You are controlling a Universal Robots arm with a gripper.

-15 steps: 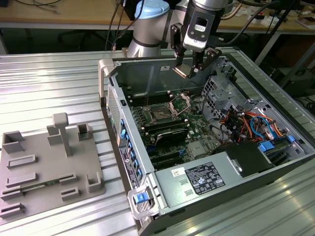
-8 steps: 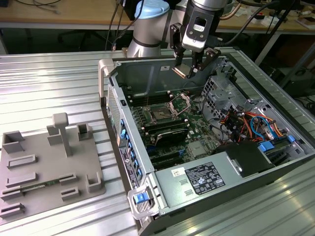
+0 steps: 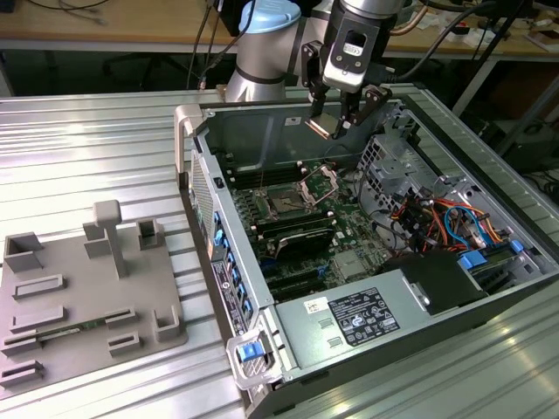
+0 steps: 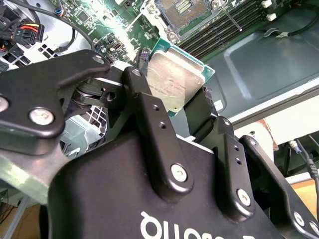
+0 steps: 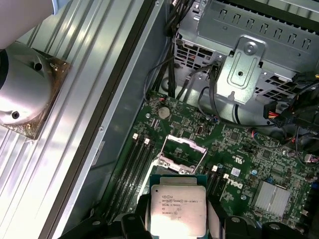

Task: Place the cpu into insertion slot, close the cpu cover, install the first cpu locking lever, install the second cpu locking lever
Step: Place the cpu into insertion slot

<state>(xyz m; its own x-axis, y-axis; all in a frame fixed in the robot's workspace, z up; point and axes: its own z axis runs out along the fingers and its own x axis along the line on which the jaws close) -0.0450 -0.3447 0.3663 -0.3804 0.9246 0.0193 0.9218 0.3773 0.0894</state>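
My gripper [image 3: 334, 122] hangs over the open computer case [image 3: 229, 288], shut on the cpu [image 3: 320, 126]. The cpu is a thin square chip held by two opposite edges, its silver face [image 4: 174, 79] showing between the black fingers [image 4: 144, 107]. It also shows in the first wrist view [image 5: 178, 209], above the motherboard. Below, the insertion slot [image 3: 284, 203] lies bare with its gold contact field [image 4: 185, 9] showing. The cpu cover [image 3: 320, 182] stands raised at the slot's far edge, its square cut-out [image 5: 182, 148] visible. A thin metal lever [image 4: 232, 21] runs beside the slot.
Long black memory slots [image 3: 297, 234] flank the socket. A silver drive cage [image 3: 395, 166], coloured cables [image 3: 445, 218] and the power supply [image 3: 367, 314] fill the exterior view's right of the case. A grey fixture plate [image 3: 87, 297] lies on the ribbed table at the exterior view's left.
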